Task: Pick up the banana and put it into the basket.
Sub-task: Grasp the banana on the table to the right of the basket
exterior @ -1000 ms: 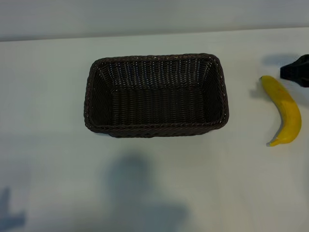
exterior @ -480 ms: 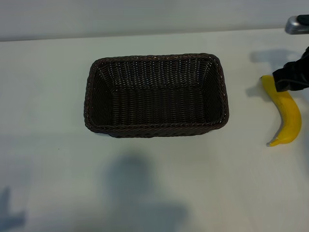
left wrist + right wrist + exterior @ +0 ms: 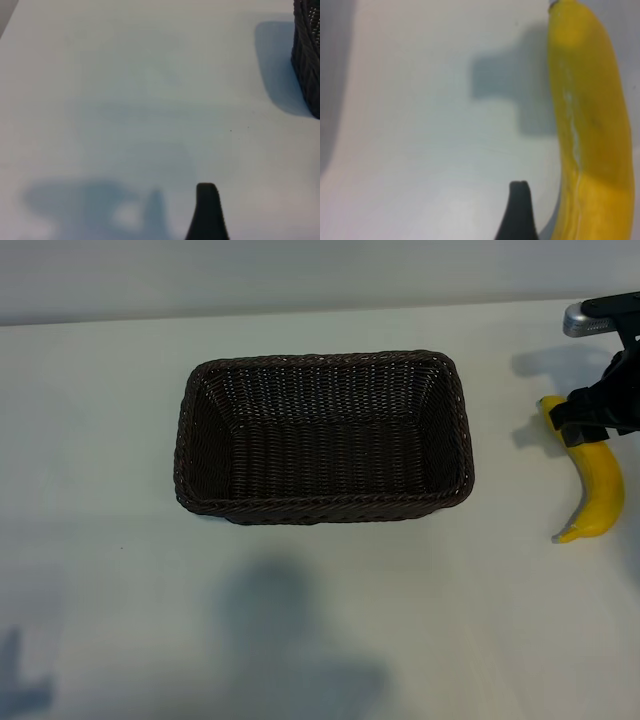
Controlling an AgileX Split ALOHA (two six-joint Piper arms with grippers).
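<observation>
I have the banana point(image 3: 598, 480) lying flat on the white tabletop point(image 3: 110, 440) to the right of the basket point(image 3: 320, 508), apart from it, with its upper end partly hidden under the right gripper point(image 3: 590, 412), which hangs over that end. In the right wrist view only one dark finger point(image 3: 519, 212) shows, just beside the banana's flank point(image 3: 590, 130); I cannot tell from these views how wide the right fingers stand, and I see nothing held between them. The left gripper is parked away from the work; its wrist view shows one fingertip point(image 3: 207, 212) above bare tabletop with a corner of the basket point(image 3: 307, 55) at the edge, and I read its fingers as standing wide with nothing in them. Handling assessment: I judge the banana to be light, fairly firm, smooth-skinned and curved, so it could roll or pivot under a one-sided push and could bruise under hard pressure. Recommended hold: across the thick middle of the body, fingers straddling the narrow width at right angles to the curve, not at the tapered ends, where the pads would slide off. Closing force should be moderate. The basket is empty and open-topped, and its sloping woven sides should accept a low release.
</observation>
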